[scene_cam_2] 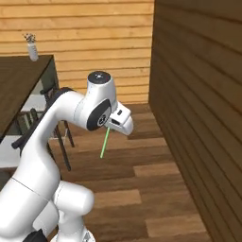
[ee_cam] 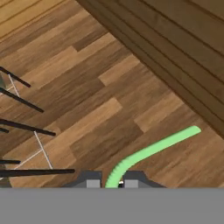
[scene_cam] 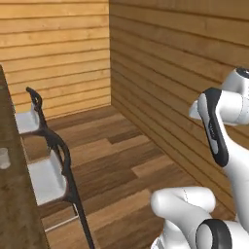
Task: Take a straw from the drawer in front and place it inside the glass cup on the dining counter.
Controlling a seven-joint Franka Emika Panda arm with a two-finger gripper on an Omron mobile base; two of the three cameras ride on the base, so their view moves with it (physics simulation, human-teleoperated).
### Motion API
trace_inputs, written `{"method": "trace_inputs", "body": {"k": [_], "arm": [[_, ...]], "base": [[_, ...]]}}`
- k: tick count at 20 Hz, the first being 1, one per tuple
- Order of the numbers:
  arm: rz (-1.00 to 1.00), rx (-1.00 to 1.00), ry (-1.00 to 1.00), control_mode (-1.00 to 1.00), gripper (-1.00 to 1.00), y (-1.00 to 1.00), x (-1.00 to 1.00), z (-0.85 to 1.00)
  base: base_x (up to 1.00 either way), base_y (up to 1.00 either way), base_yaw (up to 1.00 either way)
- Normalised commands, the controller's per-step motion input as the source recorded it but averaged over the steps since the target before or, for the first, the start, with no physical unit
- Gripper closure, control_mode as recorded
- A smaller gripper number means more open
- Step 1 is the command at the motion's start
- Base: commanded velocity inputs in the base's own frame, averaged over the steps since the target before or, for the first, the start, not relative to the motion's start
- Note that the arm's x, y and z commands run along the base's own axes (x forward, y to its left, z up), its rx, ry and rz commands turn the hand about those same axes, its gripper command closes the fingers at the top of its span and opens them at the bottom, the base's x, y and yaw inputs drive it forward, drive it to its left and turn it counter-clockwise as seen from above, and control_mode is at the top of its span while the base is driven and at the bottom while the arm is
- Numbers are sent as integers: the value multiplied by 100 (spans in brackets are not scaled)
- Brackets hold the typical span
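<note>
The arm carries the straw [scene_cam_2: 105,143] above the wood floor [scene_cam_2: 142,189], with the fingers [ee_cam: 112,183] closed tight on its near end. In the hand view the straw rises from between the two fingertips at the bottom centre and runs up and to the right, ending at the right of the frame. In the right base view it hangs down and slightly left from the hand at centre frame. The glass cup [scene_cam: 4,158] stands on the dark worktop [scene_cam: 19,214] at the left edge of the left base view, well apart from the straw; its outline is faint, so the identification is tentative. The step in hand appears to be transport: the grip should hold firm while the straw's free end is brought over the cup's mouth, clear of the chairs [scene_cam: 48,175].
</note>
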Motion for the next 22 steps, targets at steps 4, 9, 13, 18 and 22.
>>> {"method": "trace_inputs", "body": {"k": [4, 9, 13, 18, 22], "arm": [[0, 0, 0, 100, 100, 0, 0, 0], [0, 0, 0, 100, 100, 0, 0, 0], [0, 0, 0, 100, 100, 0, 0, 0], [0, 0, 0, 100, 100, 0, 0, 0], [0, 0, 0, 100, 100, 0, 0, 0]], "base": [[65, -56, 64], [53, -47, 69], [50, -37, 73], [50, -37, 74], [45, -35, 76]]}}
